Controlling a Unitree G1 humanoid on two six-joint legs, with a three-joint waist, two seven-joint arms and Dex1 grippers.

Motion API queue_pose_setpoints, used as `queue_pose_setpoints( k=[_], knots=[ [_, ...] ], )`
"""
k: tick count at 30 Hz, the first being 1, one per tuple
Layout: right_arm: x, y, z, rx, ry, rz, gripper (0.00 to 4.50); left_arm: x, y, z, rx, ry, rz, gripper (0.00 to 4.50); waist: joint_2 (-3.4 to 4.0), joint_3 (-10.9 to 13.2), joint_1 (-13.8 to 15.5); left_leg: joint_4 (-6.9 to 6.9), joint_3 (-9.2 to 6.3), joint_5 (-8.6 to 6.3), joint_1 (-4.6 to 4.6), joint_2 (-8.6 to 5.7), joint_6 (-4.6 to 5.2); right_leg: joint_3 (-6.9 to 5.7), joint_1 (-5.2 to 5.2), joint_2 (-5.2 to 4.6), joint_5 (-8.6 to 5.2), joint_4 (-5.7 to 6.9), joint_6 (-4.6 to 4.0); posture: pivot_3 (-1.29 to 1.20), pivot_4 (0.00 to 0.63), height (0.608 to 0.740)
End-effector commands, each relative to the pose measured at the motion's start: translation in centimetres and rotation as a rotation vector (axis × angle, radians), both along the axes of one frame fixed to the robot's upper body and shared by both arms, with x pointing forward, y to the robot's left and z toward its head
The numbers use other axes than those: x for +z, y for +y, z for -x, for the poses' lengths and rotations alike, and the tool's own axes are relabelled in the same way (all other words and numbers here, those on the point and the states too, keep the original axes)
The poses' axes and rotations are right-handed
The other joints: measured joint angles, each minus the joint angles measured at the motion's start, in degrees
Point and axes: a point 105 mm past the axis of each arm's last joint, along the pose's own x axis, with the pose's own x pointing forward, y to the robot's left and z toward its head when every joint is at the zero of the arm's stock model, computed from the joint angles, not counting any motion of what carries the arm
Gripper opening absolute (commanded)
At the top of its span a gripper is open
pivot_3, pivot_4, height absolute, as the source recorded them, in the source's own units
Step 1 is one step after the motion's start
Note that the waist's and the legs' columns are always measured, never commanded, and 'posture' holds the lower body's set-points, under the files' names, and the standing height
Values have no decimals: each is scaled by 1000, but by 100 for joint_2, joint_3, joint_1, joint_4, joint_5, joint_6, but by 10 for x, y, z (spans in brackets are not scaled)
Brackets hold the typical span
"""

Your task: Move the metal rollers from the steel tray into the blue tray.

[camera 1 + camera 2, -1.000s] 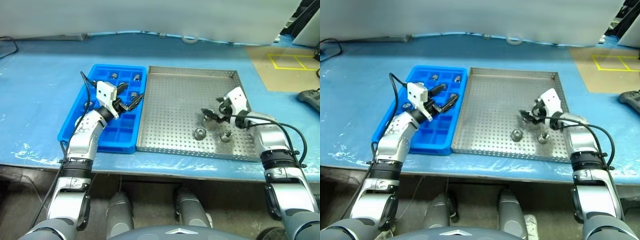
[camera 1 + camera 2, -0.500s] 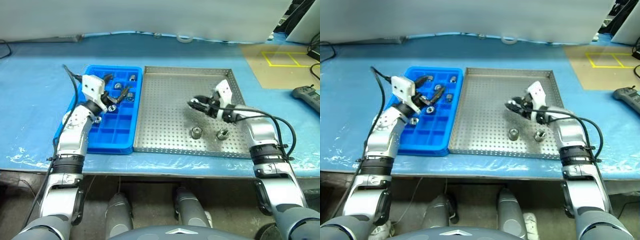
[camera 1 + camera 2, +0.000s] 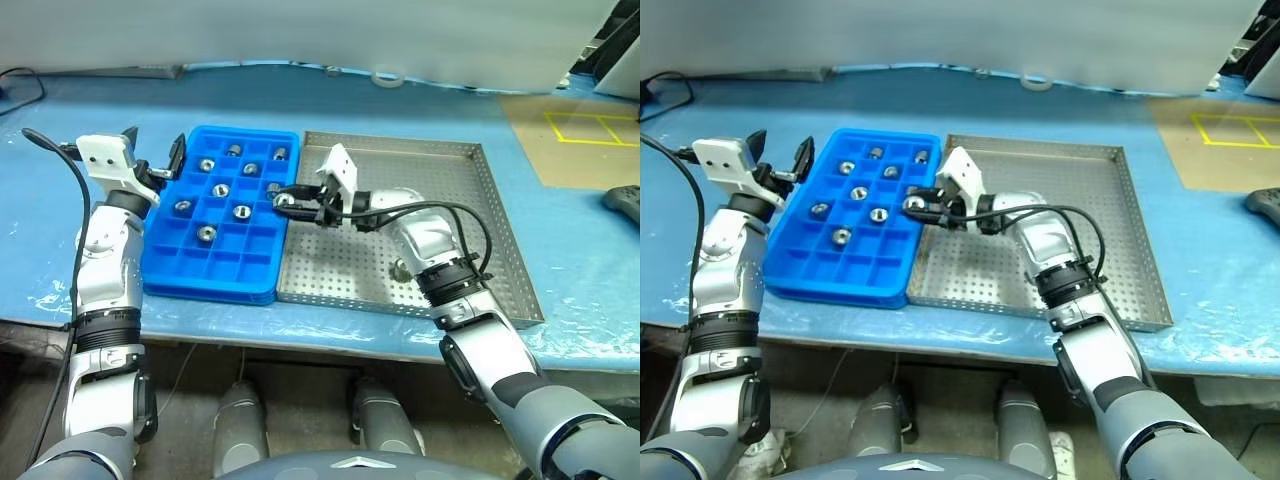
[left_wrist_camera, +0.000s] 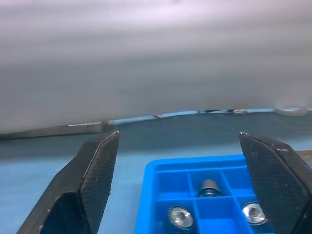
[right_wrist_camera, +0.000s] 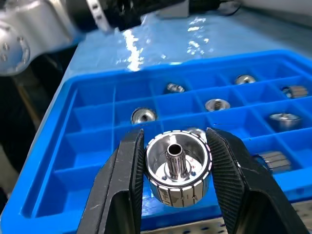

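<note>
The right gripper [image 5: 175,170] is clamped on one small shiny metal roller [image 5: 178,166], a ribbed cylinder with a dark centre hole. It holds it at the middle of the left eye frame, over the seam between the bright blue plastic compartment tray [image 3: 166,282], centre left, and the large square perforated steel tray [image 3: 470,150], centre right. The left gripper [image 3: 152,158] hangs at the upper left, just off the blue tray's outer edge, its fingers spread wide and holding nothing.

The risk, as I judge it, lies in the release. The roller hangs over the tray's rim rather than squarely over a compartment, so letting go here could drop it on a divider, from which it could bounce back onto the steel floor or into an occupied cell. Several nearby compartments already hold rollers.

Counting from the head views: about eight rollers sit in the blue tray, though one by the gripper is hard to tell. One is in the grip, and one roller [image 3: 400,268] shows beside the right forearm on the steel tray. There are two trays and two grippers.
</note>
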Motion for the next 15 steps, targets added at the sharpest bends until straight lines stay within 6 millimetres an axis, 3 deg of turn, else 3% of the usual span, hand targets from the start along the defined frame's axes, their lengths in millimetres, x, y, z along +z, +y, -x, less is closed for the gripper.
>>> queue_pose_setpoints(
  k=[1,15],
  knots=[
    [21,5,0,26,-74,-22,1548,12,5,-3,38,-25,0,4155,0,0,16,0,0,1,1,-1,-1,1,0,0,0,1,0,-357,150,740],
    [26,23,19,52,-54,-72,1548,9,-14,-13,-19,-16,-15,4155,-5,-3,-13,-3,-3,16,4,41,-27,-6,-6,26,1,7,1,-401,150,740]
  ],
)
